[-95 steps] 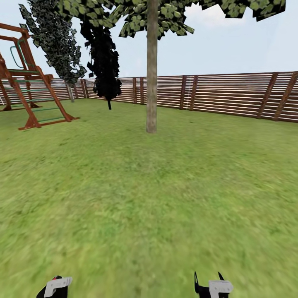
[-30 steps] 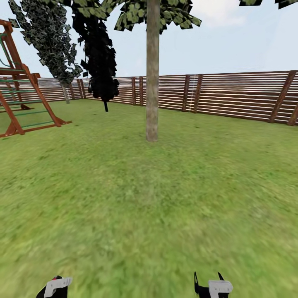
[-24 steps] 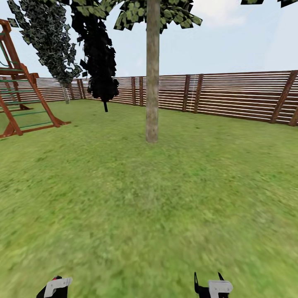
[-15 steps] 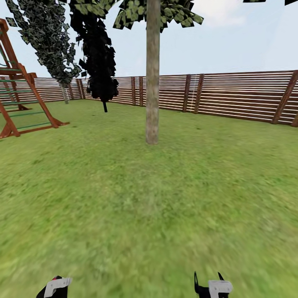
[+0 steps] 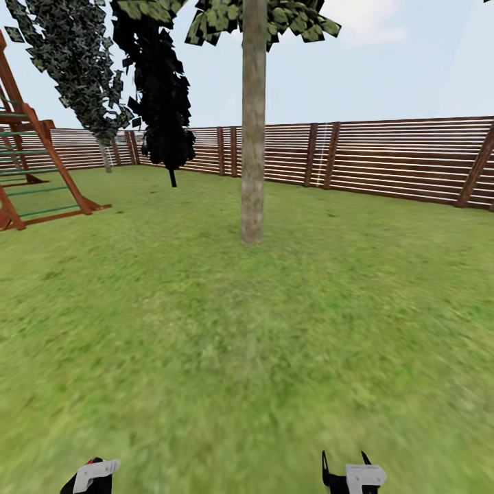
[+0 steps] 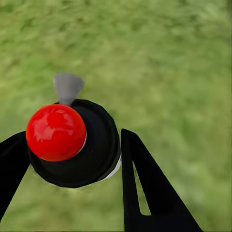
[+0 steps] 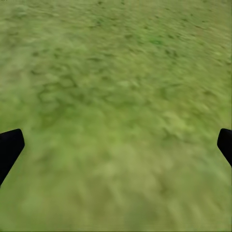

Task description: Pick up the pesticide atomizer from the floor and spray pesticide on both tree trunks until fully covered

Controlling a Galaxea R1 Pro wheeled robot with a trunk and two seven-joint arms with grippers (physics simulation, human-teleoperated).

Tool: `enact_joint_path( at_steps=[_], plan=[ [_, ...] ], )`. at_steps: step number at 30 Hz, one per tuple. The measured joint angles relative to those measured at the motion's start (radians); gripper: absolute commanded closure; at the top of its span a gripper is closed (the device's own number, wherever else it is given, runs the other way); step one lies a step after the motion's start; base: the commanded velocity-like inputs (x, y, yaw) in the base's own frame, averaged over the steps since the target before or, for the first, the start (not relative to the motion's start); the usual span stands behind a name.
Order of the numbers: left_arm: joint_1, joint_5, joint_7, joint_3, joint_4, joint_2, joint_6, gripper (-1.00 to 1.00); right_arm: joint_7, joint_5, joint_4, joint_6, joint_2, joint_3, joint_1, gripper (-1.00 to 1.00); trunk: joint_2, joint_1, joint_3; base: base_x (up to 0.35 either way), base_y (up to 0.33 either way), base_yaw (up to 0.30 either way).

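Atomizer (image 6: 72, 145), seen from above in the left wrist view: a round black body capped by a glossy red ball, with a small grey nozzle projecting from its far side. The left gripper (image 6: 67, 159) is clamped on it, one black finger (image 6: 145, 188) against each flank, and blurred lawn (image 6: 169, 58) lies beneath. The head view adds what the wrist view lacks: the left gripper (image 5: 89, 475) sits low at the bottom edge of the picture, with a white bracket on black housing, and the atomizer itself cannot be made out there. The right gripper (image 5: 346, 473) appears at the same bottom edge, two thin black fingertips pointing up. In the right wrist view its fingers (image 7: 9, 147) stand wide apart over bare grass, holding nothing. Ahead on the lawn rises a thick, straight, mottled grey-brown tree trunk (image 5: 253, 130) with angular green leaf clumps (image 5: 274, 17) high up. A brown slatted fence (image 5: 384, 158) closes the far edge; a wooden climbing frame (image 5: 34, 171) stands at the left edge, near a narrow black-leaved tree (image 5: 161, 89).
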Motion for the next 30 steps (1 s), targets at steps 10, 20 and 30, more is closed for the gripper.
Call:
enact_joint_path(
  at_steps=[10,20,30],
  plan=[
    [0.000,0.000,0.000,0.000,-0.001,0.000,0.000,1.00,0.000,-0.001,0.000,0.001,0.000,0.000,0.000,-1.00,0.000,0.000,0.000,0.341,0.000,0.000],
    [0.000,-0.001,0.000,0.000,0.000,0.000,0.000,1.00,0.000,0.000,0.000,0.001,0.000,0.000,0.000,-1.00,0.000,0.000,0.000,0.341,0.000,0.000],
    [0.000,-0.001,0.000,0.000,0.000,0.000,0.000,1.00,0.000,-0.001,0.000,0.000,0.000,0.000,0.000,-1.00,0.000,0.000,0.000,0.341,0.000,0.000]
  ],
)
